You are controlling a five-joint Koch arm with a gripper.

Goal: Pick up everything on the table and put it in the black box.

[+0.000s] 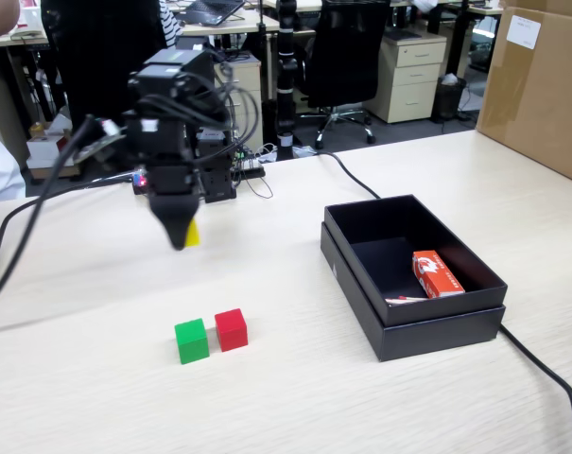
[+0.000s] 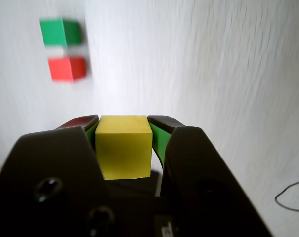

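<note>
Yellow cube pinched in gripper (red carton's print unreadable).

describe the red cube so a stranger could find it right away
In the fixed view, look left of the black box on the pale table. Two small cubes sit side by side; the red cube is nearer the box, and the green cube is farther.

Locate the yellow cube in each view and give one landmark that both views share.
Fixed view: the yellow cube sits left of centre, held in the gripper above the table.
Wrist view: it fills the lower centre, clamped between the two jaws.
Shared landmark: the green cube and red cube side by side on the table.
</note>
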